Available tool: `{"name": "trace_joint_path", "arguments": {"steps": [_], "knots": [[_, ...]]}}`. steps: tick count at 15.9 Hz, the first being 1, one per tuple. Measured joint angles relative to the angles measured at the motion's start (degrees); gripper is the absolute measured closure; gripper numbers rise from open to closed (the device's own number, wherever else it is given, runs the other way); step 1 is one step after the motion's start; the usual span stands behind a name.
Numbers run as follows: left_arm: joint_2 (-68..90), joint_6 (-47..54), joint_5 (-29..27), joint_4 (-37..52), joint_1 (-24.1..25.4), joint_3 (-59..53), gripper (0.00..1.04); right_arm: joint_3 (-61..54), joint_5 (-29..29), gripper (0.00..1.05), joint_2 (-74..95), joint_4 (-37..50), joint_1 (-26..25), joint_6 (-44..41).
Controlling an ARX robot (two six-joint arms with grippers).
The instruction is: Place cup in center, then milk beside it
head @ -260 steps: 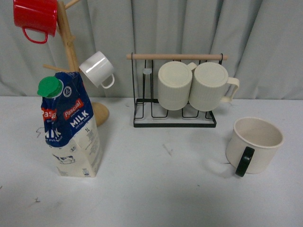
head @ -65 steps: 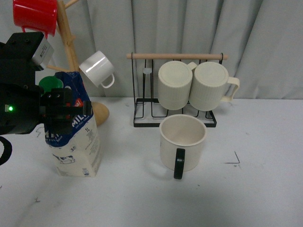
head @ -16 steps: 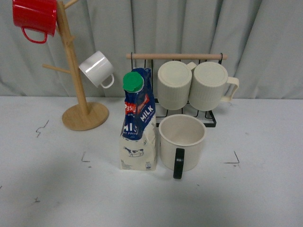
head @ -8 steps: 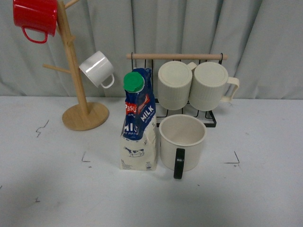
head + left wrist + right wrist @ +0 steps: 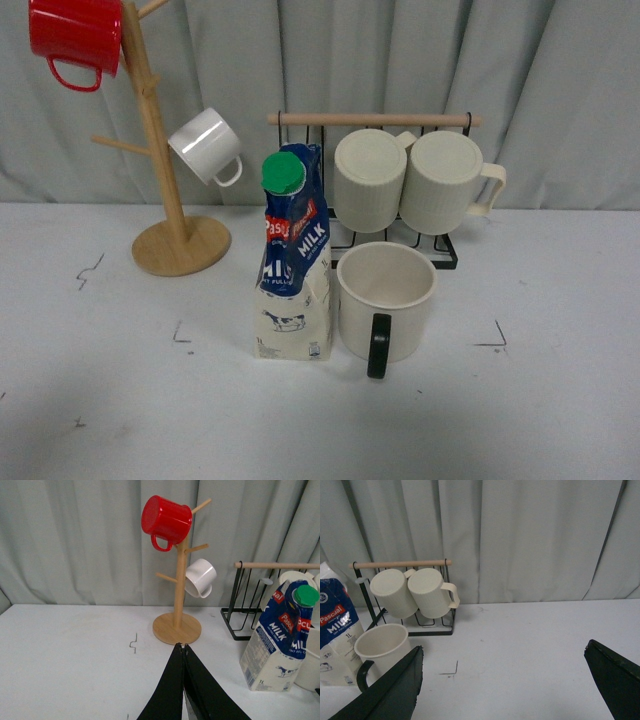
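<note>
The cup [image 5: 386, 298] stands upright at the middle of the table [image 5: 560, 400], mouth up, its black handle turned toward you and the robot. Judge it rigid, glazed and fairly heavy for its size; it would chip if knocked. Your surest hold is across the rim or wall, since the smooth sides offer little friction.

The milk [image 5: 293, 270] stands just beside the cup, on the side nearer your left gripper [image 5: 184, 652], long axis vertical, green cap up, printed face angled forward. Whether carton and cup touch cannot be told. Judge the carton tall and tippable, its board walls yielding under pressure; take it low across the body, not at the gabled top.

Both items lie well ahead of both grippers. Your left gripper shows its fingers pressed together with nothing between them, the milk ahead and off toward the right arm's side. Your right gripper [image 5: 510, 685] stands spread wide and empty, the cup ahead and off toward the left arm's side.

Beyond them: the wire rack [image 5: 370, 245] with ribbed mugs [image 5: 410, 180], and the wooden mug tree [image 5: 165, 200].
</note>
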Motion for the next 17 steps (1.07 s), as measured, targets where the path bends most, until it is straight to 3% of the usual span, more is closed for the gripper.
{"name": "trace_joint_path", "arguments": {"steps": [1, 3, 8, 9, 11, 13, 15, 16, 17], "knots": [[-1.0, 0.0, 0.0, -0.8, 0.0, 0.0, 1.03, 0.0, 0.0, 0.06, 0.0, 0.0, 0.0, 0.0], [-10.4, 0.0, 0.0, -11.0, 0.0, 0.0, 1.03, 0.0, 0.0, 0.06, 0.0, 0.0, 0.0, 0.0], [-10.5, 0.0, 0.0, -10.9, 0.0, 0.0, 1.02, 0.0, 0.0, 0.06, 0.0, 0.0, 0.0, 0.0], [-10.5, 0.0, 0.0, -10.9, 0.0, 0.0, 0.96, 0.0, 0.0, 0.06, 0.0, 0.0, 0.0, 0.0], [-10.5, 0.0, 0.0, -10.9, 0.0, 0.0, 0.68, 0.0, 0.0, 0.06, 0.0, 0.0, 0.0, 0.0], [-10.5, 0.0, 0.0, -10.9, 0.0, 0.0, 0.48, 0.0, 0.0, 0.06, 0.0, 0.0, 0.0, 0.0], [-10.5, 0.0, 0.0, -10.9, 0.0, 0.0, 0.14, 0.0, 0.0, 0.06, 0.0, 0.0, 0.0, 0.0], [-10.5, 0.0, 0.0, -10.9, 0.0, 0.0, 0.05, 0.0, 0.0, 0.06, 0.0, 0.0, 0.0, 0.0], [-10.5, 0.0, 0.0, -10.9, 0.0, 0.0, 0.07, 0.0, 0.0, 0.06, 0.0, 0.0, 0.0, 0.0]]}}
